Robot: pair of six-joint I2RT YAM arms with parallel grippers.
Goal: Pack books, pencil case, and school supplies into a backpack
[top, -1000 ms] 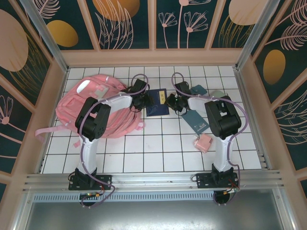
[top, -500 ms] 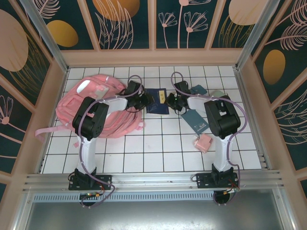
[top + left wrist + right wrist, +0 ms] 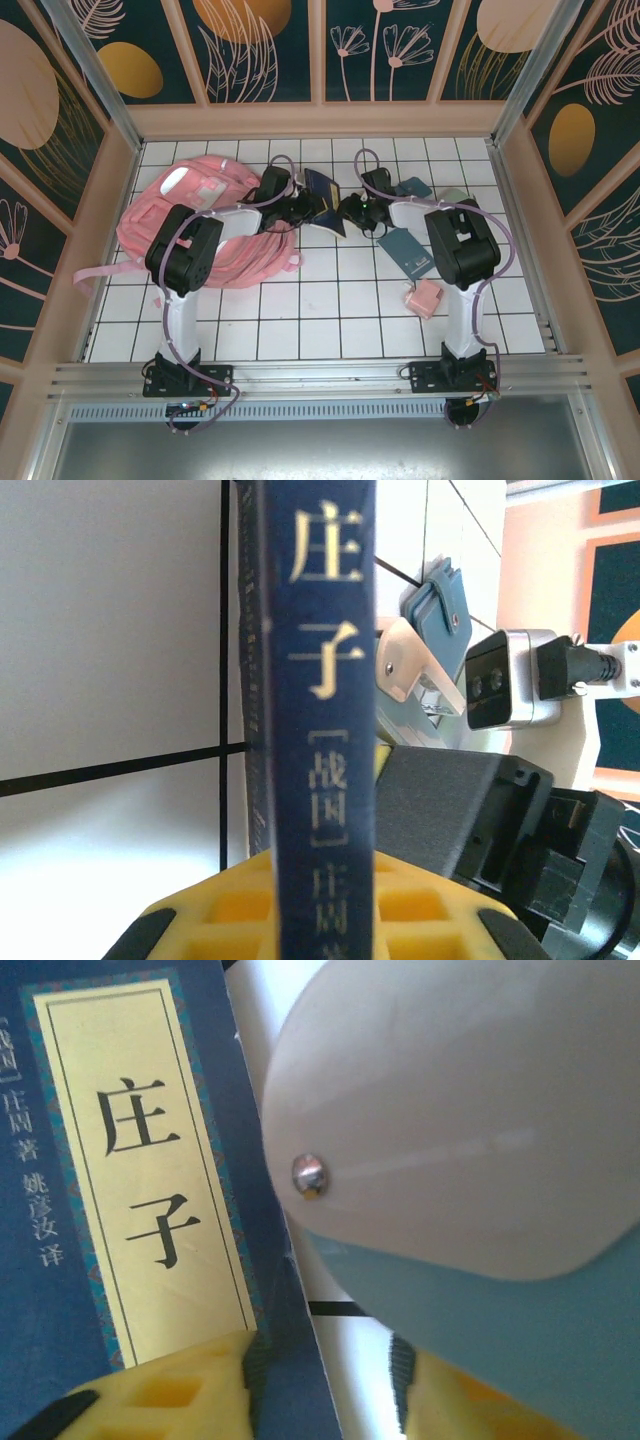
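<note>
1. Toward the far edge of the table, about midway along it, we see one navy book tipped up off the tiles between our two arms.
2. Our left gripper is clenched on that book. In the left wrist view the spine runs straight up between the yellow pads, which sit against both covers.
3. Our right gripper is released. Its jaws stand wider apart than the thin book, whose edge lies in the gap unpinched.
4. Our backpack lies slumped by the far left corner, just beside the left gripper. From above we cannot tell where its mouth is or whether it gapes.
5. We judge the step in hand to be packing this book, with both arms working on it.
6. Next we would lift the book higher and close the right gripper on it too. That calls for a firm pinch, since a thin book can pivot, and perhaps for the right arm to hold the other edge steady.
7. We count a teal pad and a pink block toward the right edge, and a mint pouch near the far right corner, all unpacked.
</note>
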